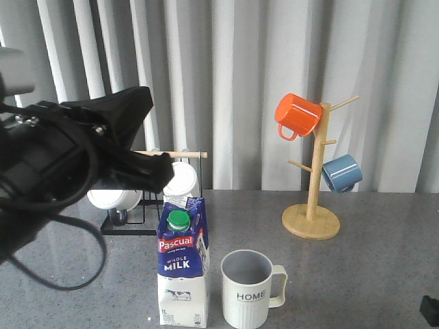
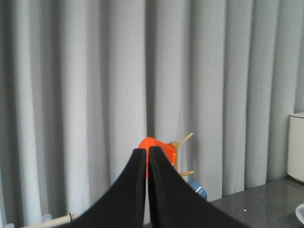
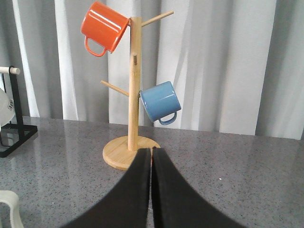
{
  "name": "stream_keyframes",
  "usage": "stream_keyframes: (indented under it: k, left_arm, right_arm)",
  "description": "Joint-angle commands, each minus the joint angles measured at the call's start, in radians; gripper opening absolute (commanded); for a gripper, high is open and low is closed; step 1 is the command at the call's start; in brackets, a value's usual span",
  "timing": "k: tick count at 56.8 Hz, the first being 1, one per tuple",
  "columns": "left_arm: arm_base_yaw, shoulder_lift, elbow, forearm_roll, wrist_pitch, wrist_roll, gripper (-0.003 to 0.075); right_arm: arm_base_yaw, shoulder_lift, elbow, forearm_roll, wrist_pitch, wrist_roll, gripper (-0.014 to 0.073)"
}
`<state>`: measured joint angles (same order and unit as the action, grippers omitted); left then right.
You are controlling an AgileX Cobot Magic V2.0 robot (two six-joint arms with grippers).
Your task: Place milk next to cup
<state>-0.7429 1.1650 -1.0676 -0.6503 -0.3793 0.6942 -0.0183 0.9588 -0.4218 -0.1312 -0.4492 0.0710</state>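
The milk, a tall blue-and-white carton with a green cap, stands upright at the front of the grey table. The cup, a white ribbed mug marked "HOME", stands just right of it, a narrow gap apart, handle to the right. Its handle shows in the right wrist view. My left gripper is raised above and left of the milk, shut and empty, its jaws together in the left wrist view. My right gripper is shut and empty, raised over the table at the right, pointing at the mug tree.
A wooden mug tree stands at the back right with an orange mug and a blue mug. A black wire rack with plain white mugs stands behind the milk. A grey curtain closes the back.
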Motion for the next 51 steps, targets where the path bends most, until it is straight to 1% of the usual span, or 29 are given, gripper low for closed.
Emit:
stream_keyframes:
  k: [1, 6, 11, 17, 25, 31, 37, 41, 45, 51]
  left_arm:
    - [0.075, -0.093, 0.027, 0.135, 0.042, -0.162, -0.0008]
    - [0.168, -0.193, 0.147, 0.15, 0.054, -0.248, -0.0008]
    - [0.26, -0.302, 0.301, 0.182, 0.044, -0.246, -0.0008]
    - [0.347, -0.462, 0.497, 0.301, 0.044, -0.262, -0.0008]
    - [0.446, -0.718, 0.771, 0.501, 0.026, -0.37, -0.0008]
    - [0.54, -0.886, 0.939, 0.525, 0.044, -0.498, -0.0007]
    - [0.636, -1.027, 1.043, 0.568, 0.096, -0.605, -0.0007]
    - [0.683, -1.096, 1.077, 0.605, 0.169, -0.659, -0.0007]
    - [0.707, -1.14, 1.075, 0.619, 0.28, -0.664, -0.0007]
    - [0.713, -1.181, 1.076, 0.619, 0.344, -0.657, -0.0007]
  right_arm:
    - [-0.007, -0.014, -0.026, 0.001, -0.078, -0.004, -0.0006]
    - [-0.007, -0.014, -0.026, 0.001, -0.078, -0.004, -0.0006]
    - [-0.007, -0.014, -0.026, 0.001, -0.078, -0.004, -0.0006]
    - [-0.007, -0.014, -0.026, 0.001, -0.078, -0.004, -0.0006]
    - [-0.007, -0.014, -0.026, 0.001, -0.078, -0.004, -0.0006]
    - [-0.007, -0.014, -0.026, 0.001, -0.078, -0.004, -0.0006]
    - [-0.007, -0.014, -0.026, 0.001, -0.078, -0.004, -0.0006]
    - [-0.007, -0.014, -0.026, 0.001, -0.078, -0.004, -0.0006]
    - [-0.007, -0.014, -0.026, 0.001, -0.078, -0.004, -0.0006]
    - [-0.007, -0.014, -0.026, 0.001, -0.078, -0.004, -0.0006]
